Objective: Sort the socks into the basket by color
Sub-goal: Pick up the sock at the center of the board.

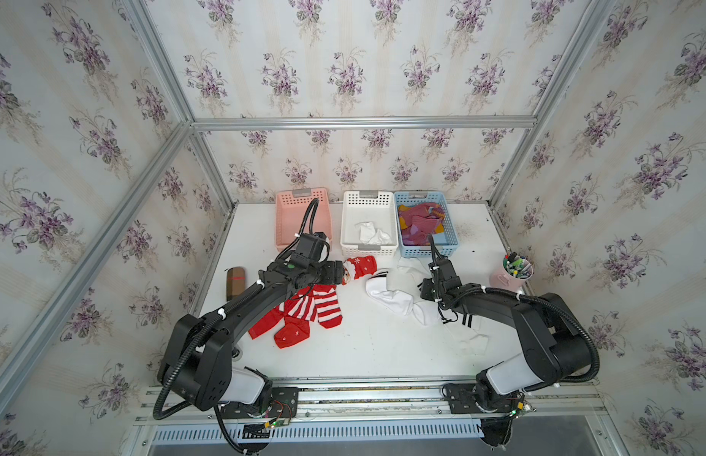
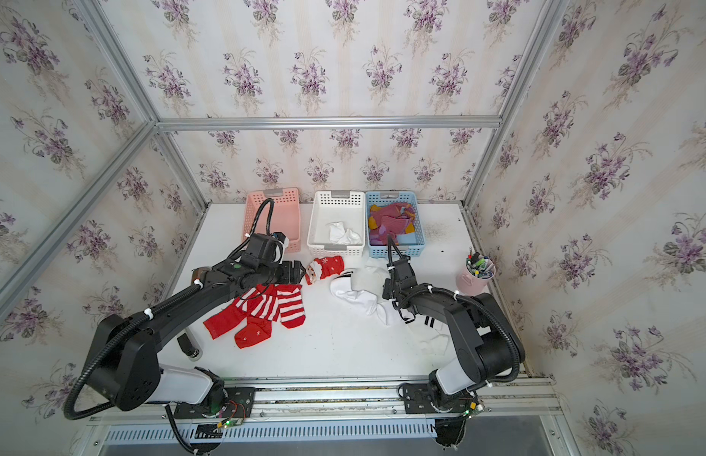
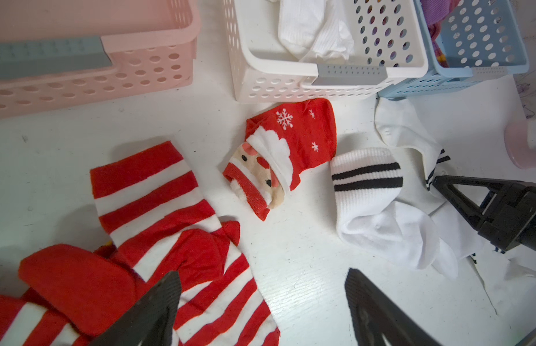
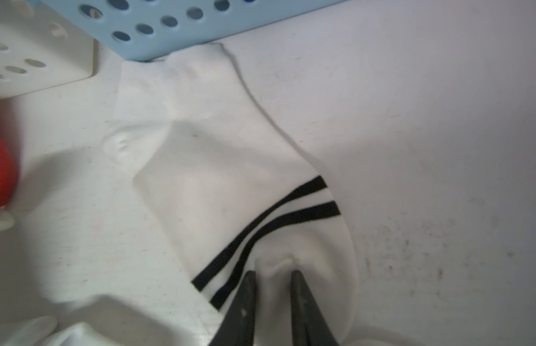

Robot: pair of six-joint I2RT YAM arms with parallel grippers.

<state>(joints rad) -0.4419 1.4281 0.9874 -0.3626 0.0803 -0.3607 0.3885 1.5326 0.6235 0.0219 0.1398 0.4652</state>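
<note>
While I am pinching a raised fold of the white sock with black bands point(image 4: 230, 167) between the nearly closed tips of my right hand point(image 4: 274, 299), it is lying flat on the table point(image 4: 425, 134), its far end reaching the front wall of the blue basket point(image 4: 177, 27). More white socks point(image 1: 391, 300) are lying just beside it. My left hand point(image 3: 262, 274) is hovering spread wide over the red striped socks point(image 3: 159, 191), with the Santa-face sock point(image 3: 287, 143) lying beyond them, near the white basket point(image 3: 260, 87).
</note>
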